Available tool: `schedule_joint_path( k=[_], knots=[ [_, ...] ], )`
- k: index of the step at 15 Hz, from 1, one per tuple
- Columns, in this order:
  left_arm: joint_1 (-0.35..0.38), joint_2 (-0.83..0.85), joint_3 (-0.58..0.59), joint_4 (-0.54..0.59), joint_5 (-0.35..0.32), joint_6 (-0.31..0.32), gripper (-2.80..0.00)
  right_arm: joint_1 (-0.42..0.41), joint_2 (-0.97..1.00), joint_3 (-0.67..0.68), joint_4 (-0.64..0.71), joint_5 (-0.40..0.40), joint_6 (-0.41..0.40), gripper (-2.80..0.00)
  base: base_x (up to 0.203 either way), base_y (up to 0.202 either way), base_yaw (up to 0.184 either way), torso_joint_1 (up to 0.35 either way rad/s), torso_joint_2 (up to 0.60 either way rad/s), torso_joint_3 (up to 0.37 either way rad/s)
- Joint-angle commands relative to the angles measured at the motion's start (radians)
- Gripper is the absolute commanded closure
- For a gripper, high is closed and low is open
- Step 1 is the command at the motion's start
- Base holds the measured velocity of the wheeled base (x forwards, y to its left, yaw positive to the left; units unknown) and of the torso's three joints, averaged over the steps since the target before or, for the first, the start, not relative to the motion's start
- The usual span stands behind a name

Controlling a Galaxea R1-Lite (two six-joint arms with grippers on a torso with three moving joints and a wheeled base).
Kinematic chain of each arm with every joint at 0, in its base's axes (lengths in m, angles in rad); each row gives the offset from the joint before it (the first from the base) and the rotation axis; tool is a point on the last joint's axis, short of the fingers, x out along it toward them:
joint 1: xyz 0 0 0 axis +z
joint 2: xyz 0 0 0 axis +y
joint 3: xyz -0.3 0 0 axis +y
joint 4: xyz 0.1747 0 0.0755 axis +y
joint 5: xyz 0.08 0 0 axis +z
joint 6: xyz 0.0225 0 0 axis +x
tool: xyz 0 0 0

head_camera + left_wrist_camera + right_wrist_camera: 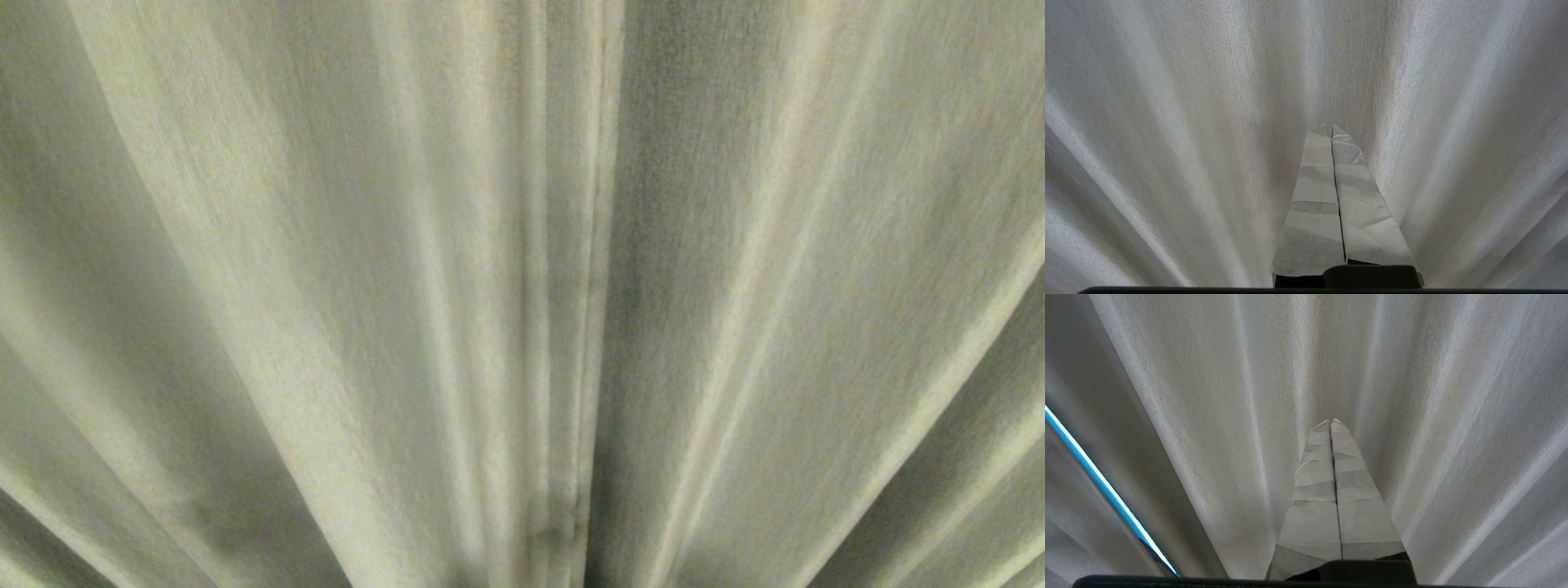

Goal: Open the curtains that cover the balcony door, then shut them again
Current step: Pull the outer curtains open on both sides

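The curtains (326, 286) fill the whole head view as thick beige pleated fabric, and two hemmed edges meet in a vertical seam (592, 286) near the middle. No arm shows in that view. In the left wrist view my left gripper (1329, 127) is shut, its tape-wrapped fingers pressed together, pointing at the curtains (1167, 122) with nothing between them. My right gripper (1330, 421) is likewise shut and empty in front of the curtains (1433, 416). The balcony door is hidden behind the fabric.
A thin bright blue-white slit (1106, 490) shows between two folds in the right wrist view. Fabric folds close off everything else in all three views.
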Motion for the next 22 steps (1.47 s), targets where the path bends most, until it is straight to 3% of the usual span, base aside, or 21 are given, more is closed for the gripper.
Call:
schedule_joint_path(
  k=[1, 22],
  knots=[
    [0.000, 0.000, 0.000, 0.000, 0.000, 0.000, 0.00, 0.000, 0.000, 0.000, 0.001, 0.000, 0.000, 0.00, 0.000, 0.000, 0.000, 0.000, 0.00, 0.000],
    [0.000, 0.000, 0.000, 0.000, 0.000, 0.003, 0.00, 0.000, 0.000, 0.000, 0.001, 0.000, 0.000, 0.00, 0.000, 0.000, 0.000, 0.000, 0.00, 0.000]
  ],
)
